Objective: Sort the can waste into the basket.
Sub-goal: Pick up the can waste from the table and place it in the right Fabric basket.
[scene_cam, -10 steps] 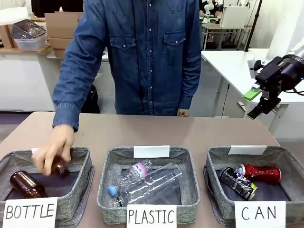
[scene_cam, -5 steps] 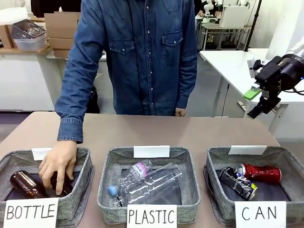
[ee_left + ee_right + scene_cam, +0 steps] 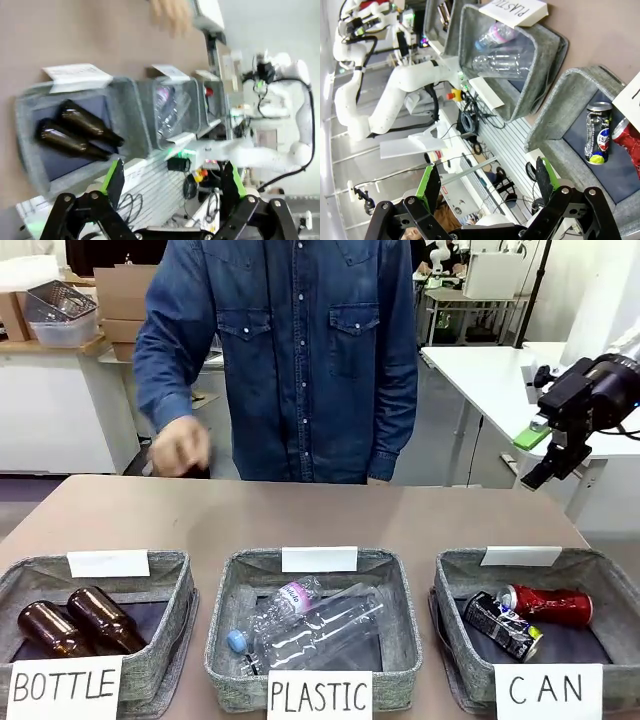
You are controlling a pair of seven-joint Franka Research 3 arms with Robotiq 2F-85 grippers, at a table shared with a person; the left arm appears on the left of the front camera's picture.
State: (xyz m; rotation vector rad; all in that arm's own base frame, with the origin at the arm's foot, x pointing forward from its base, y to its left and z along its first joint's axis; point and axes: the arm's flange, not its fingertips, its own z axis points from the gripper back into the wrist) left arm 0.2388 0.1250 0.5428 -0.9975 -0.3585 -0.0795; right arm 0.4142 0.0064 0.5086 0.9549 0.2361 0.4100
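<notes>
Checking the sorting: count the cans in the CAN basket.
2. The red can lies toward the basket's far side; the dark can lies in front of it, to its left. None looks hidden.

Beyond the right gripper (image 3: pixel 484 184), the picture's edge cuts off the red can (image 3: pixel 631 142). Ahead of the left gripper (image 3: pixel 172 183), the person's hand (image 3: pixel 171 13) is a blur, cropped at the top.

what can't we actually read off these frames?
- Front view: person's hand is motion-blurred.
- Front view: writing on the white rim tags can't be made out.
- Right wrist view: red can cut off by the picture's right edge.
- Left wrist view: CAN basket too small, its contents mostly hidden by its wall.
</notes>
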